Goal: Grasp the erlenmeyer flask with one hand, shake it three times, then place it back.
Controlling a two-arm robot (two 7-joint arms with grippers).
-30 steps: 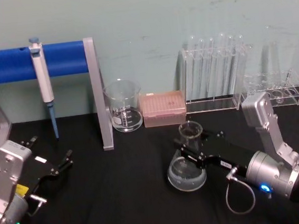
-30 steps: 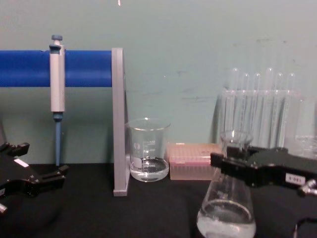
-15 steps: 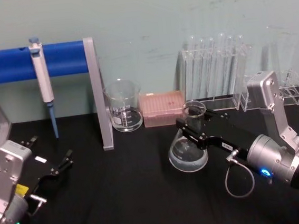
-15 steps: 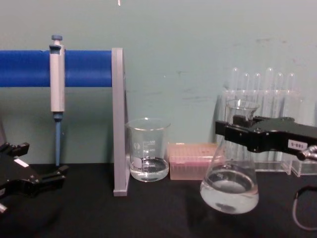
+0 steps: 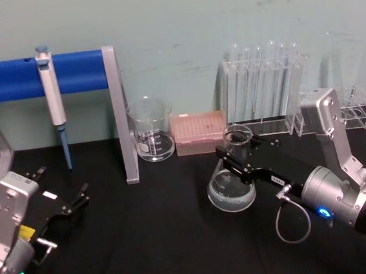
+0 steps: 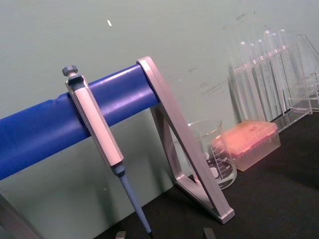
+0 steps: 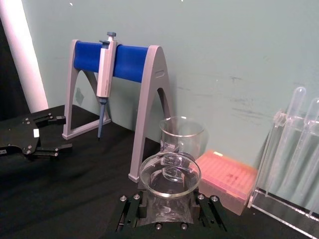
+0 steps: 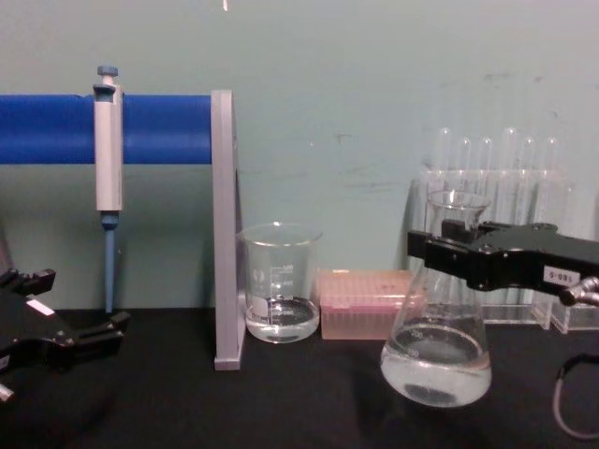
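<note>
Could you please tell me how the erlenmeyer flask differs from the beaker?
The erlenmeyer flask is conical with a narrow neck; the beaker is straight-walled. The right gripper clamps the flask's neck; the beaker stands free. Both are clear glass holding a little clear liquid.

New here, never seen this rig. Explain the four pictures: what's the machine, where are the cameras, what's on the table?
This is a two-armed robot; each arm ends in a pincer. One camera looks down from its head, one looks across the table from its chest, one rides on each wrist. The right pincer is shut on the neck of the erlenmeyer flask, which holds a little clear liquid. The left pincer rests open, aside. Along the back of the black table: a pipette hanging on a blue stand, a beaker, a pink box and test tube racks.
</note>
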